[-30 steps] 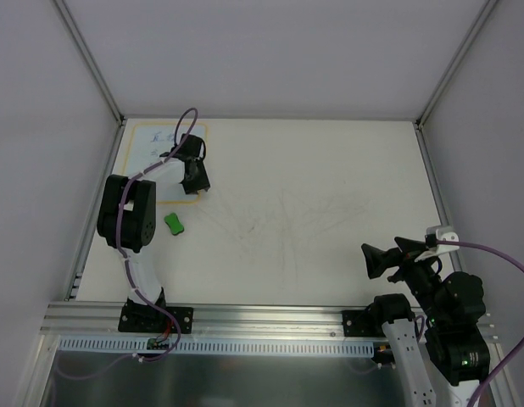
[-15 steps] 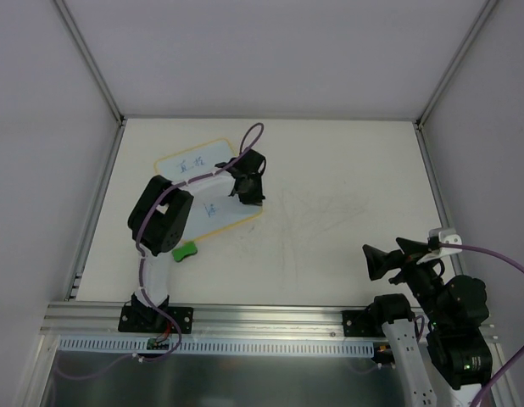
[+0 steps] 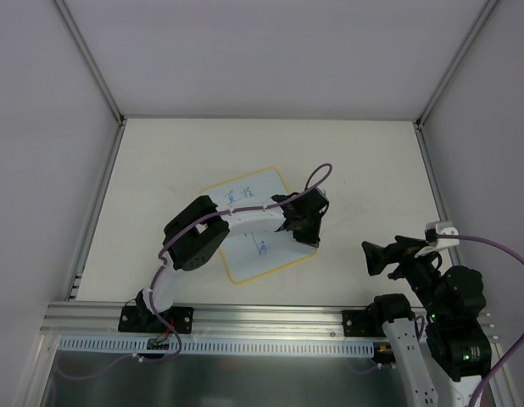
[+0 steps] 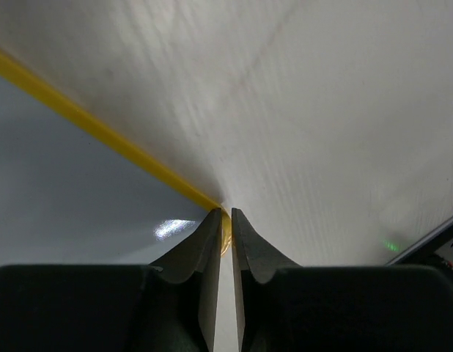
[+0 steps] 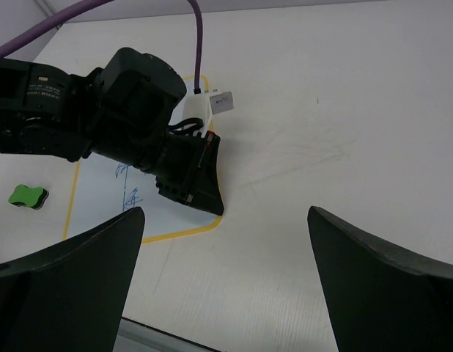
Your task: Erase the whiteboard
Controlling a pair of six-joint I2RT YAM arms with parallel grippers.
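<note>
The whiteboard (image 3: 253, 256), pale with a yellow rim and blue handwriting, lies tilted on the middle of the table. My left gripper (image 3: 308, 235) is shut on its near right corner. In the left wrist view the jaws (image 4: 226, 213) pinch the yellow rim (image 4: 102, 128), with the board surface (image 4: 72, 198) to the left. My right gripper (image 3: 383, 256) is open and empty, to the right of the board and apart from it. The right wrist view shows the board (image 5: 109, 202) between its wide fingers (image 5: 225, 213).
A small green eraser block (image 5: 27, 196) lies on the table left of the board; in the top view my left arm (image 3: 194, 242) hides it. The tabletop (image 3: 355, 170) bears faint scribble marks. Walls and metal rails bound the table.
My left gripper has dragged the whiteboard from the far left corner to the middle of the table, turning it as it went. The right arm has barely moved.
</note>
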